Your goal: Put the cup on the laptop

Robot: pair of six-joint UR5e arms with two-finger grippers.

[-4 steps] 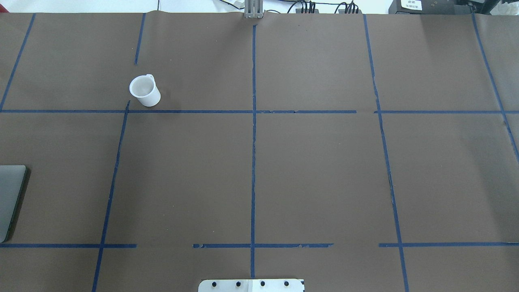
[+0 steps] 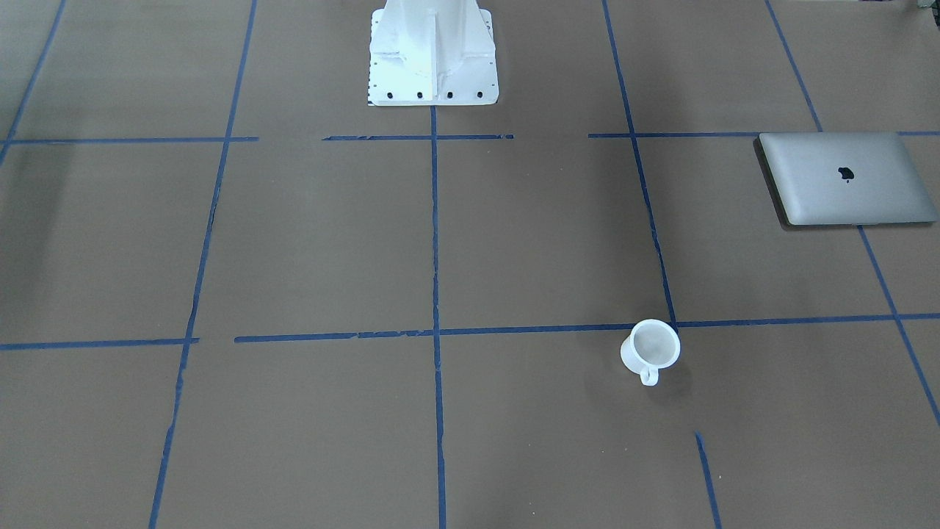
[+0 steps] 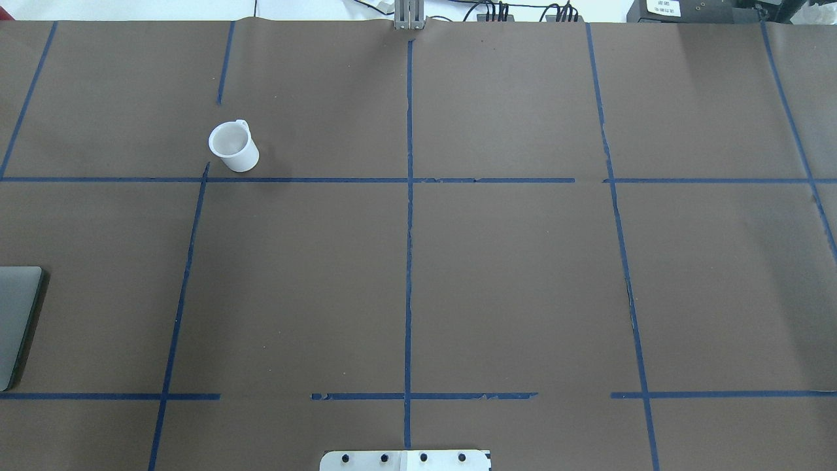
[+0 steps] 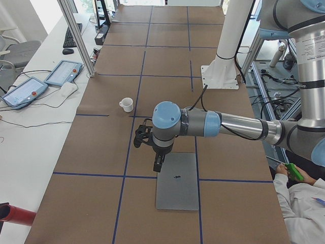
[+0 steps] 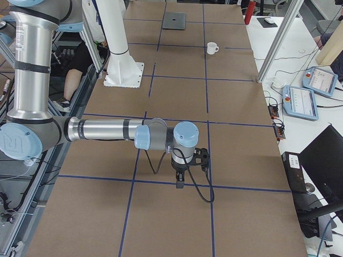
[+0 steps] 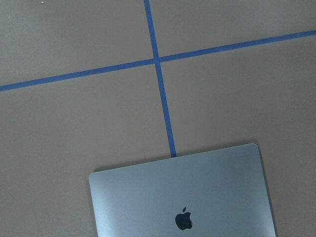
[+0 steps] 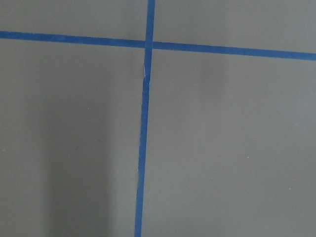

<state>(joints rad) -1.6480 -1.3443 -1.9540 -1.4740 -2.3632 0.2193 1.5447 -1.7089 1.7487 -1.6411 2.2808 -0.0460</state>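
The small white cup [image 3: 233, 146] stands upright on the brown table, far left in the overhead view; it also shows in the front view [image 2: 651, 349]. The closed silver-grey laptop [image 2: 846, 178] lies flat near the table's left end, cut by the overhead view's edge [image 3: 16, 320] and partly filling the left wrist view [image 6: 182, 197]. My left gripper [image 4: 158, 165] hangs above the laptop's [image 4: 177, 180] far edge, well away from the cup [image 4: 126, 104]. My right gripper [image 5: 180, 184] hangs over bare table at the other end. I cannot tell whether either is open or shut.
Blue tape lines [image 3: 409, 229] divide the brown table into squares. The robot's white base [image 2: 432, 55] stands at the middle of the near edge. Tablets [image 4: 63, 72] and cables lie beyond the far edge.
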